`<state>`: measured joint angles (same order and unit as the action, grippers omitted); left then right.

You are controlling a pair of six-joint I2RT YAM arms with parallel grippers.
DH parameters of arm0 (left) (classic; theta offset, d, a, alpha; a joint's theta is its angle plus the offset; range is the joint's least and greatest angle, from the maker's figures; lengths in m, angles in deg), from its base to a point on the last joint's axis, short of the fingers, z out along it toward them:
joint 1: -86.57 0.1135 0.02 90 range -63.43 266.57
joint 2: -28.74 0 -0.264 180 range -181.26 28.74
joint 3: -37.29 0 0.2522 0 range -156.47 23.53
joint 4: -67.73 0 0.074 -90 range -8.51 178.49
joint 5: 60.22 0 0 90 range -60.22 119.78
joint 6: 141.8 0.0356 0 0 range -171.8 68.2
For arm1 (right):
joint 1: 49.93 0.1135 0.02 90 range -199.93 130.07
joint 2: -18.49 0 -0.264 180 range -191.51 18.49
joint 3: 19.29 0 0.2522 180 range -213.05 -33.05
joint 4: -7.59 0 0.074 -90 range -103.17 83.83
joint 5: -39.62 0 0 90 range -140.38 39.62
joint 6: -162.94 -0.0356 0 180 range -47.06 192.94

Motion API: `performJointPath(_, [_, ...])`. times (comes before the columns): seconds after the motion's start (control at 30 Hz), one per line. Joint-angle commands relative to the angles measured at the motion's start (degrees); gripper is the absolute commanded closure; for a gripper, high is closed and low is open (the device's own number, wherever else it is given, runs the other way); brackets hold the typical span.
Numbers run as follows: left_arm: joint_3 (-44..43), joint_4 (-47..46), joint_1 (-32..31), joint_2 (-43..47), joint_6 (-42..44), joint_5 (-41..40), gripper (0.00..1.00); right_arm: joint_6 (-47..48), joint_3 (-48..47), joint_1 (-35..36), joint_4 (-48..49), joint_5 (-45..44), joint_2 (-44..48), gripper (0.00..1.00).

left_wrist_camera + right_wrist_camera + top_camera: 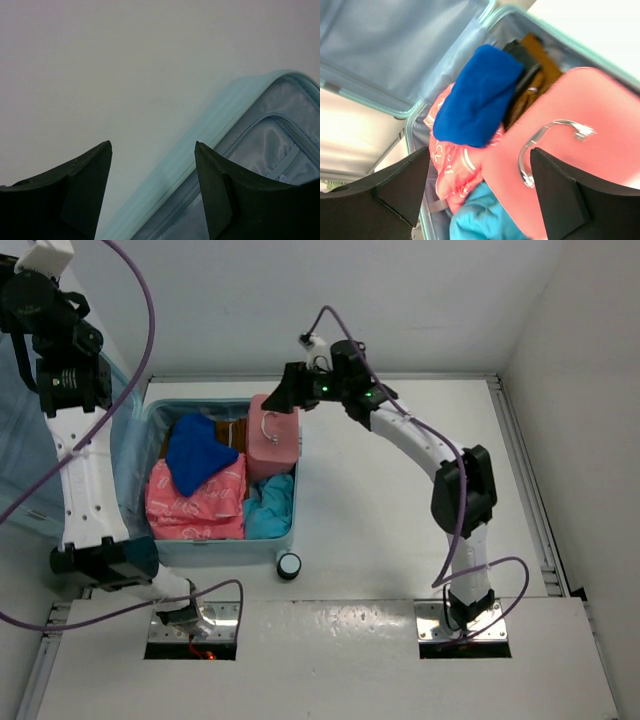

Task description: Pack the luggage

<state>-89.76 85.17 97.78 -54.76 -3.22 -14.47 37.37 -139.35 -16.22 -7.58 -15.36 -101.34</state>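
Observation:
The luggage (225, 552) lies open on the table, its lid (30, 450) standing up at the left. Inside lie a dark blue cloth (200, 455), a pink patterned garment (195, 500), a teal garment (270, 510) and a brown item (232, 430). A small pink case (272, 440) rests at the back right corner, against the rim. My right gripper (282, 395) hovers open just above the pink case (590, 115), its silver handle (540, 137) beside one finger. High at the left, my left gripper (152, 143) is open with the lid's aqua rim (200, 145) running between its fingers.
A black-and-white wheel (289, 565) sticks out at the luggage's near right corner. White walls close in the table at the back and right. The raised lid fills the space left of the suitcase base. Purple cables loop off both arms.

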Motion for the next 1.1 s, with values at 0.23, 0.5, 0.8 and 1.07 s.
performJointPath(0.23, [-12.2,14.3,6.5,-9.7,2.3,4.3,0.2,1.2,6.6,-5.1,-3.4,5.0,9.0,0.21])
performJointPath(0.5, [-12.2,18.5,12.7,-12.2,-1.9,9.5,0.22,0.7,7.1,-6.6,-3.1,5.0,9.6,0.21])
performJointPath(0.8, [-8.5,23.2,12.7,-11.0,-4.5,17.1,0.22,0.6,7.3,-6.6,-3.2,4.7,9.0,0.21])
performJointPath(1.07, [-8.4,25.8,8.1,-9.5,-6.7,20.1,0.22,1.3,7.2,-6.3,-3.8,4.9,8.3,0.21])
